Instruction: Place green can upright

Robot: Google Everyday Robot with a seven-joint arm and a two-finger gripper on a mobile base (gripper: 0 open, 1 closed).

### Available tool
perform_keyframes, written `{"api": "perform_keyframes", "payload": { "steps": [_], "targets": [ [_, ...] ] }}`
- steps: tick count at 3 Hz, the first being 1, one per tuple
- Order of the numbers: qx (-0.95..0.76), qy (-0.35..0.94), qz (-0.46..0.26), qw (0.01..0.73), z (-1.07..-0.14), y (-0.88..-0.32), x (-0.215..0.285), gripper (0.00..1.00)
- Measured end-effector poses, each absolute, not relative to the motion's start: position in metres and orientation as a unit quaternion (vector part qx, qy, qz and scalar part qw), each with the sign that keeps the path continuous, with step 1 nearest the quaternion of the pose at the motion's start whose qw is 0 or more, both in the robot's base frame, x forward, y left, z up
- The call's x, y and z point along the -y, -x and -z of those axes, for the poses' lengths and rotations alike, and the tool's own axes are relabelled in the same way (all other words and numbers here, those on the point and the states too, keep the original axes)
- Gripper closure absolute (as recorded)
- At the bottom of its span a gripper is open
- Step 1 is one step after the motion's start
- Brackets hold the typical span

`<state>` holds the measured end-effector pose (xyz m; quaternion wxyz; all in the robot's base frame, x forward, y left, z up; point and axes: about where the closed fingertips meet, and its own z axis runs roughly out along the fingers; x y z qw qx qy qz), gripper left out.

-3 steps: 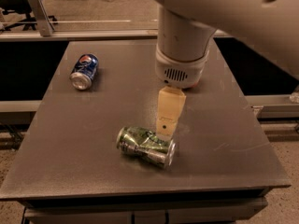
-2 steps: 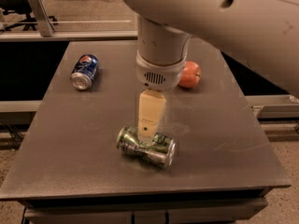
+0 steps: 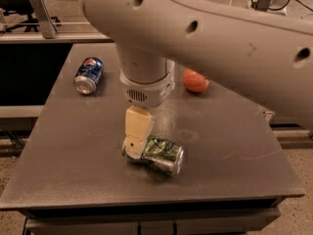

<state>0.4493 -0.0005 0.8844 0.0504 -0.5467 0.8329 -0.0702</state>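
— On the dark table (image 3: 234,146), from left to right, what do you have?

— At the far left, towards the back, a blue Pepsi can (image 3: 88,75) lies on its side, well apart from me. Next comes my gripper (image 3: 134,148), low over the front middle of the table. Touching it on the right is the green can (image 3: 164,154). At the back right sits a round orange thing (image 3: 195,81), perhaps a fruit, and it is not in my way.

— How does the green can lie from you?

— It is on its side. Its long axis runs from my gripper out to the right and a little forward, and the silver end faces front-right. I am at its left end, which my gripper covers.

— Have you clamped it?

— I cannot tell whether I am closed on it or only set against it.

— And your pose?

— My wrist (image 3: 146,77) hangs nearly straight down above that left end, and my big forearm crosses the top of the view. I judge that raising the can means pivoting it about the end I am on, so that the silver end swings up or down.
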Motion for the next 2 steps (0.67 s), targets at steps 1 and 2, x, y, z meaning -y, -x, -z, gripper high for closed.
{"api": "perform_keyframes", "payload": {
  "steps": [1, 2],
  "targets": [
    [-0.847, 0.523, 0.071, 0.057, -0.8844, -0.4498, -0.0003, 0.0],
    [-0.84, 0.536, 0.053, 0.068, -0.8838, -0.4464, -0.0063, 0.0]
  ]
}}
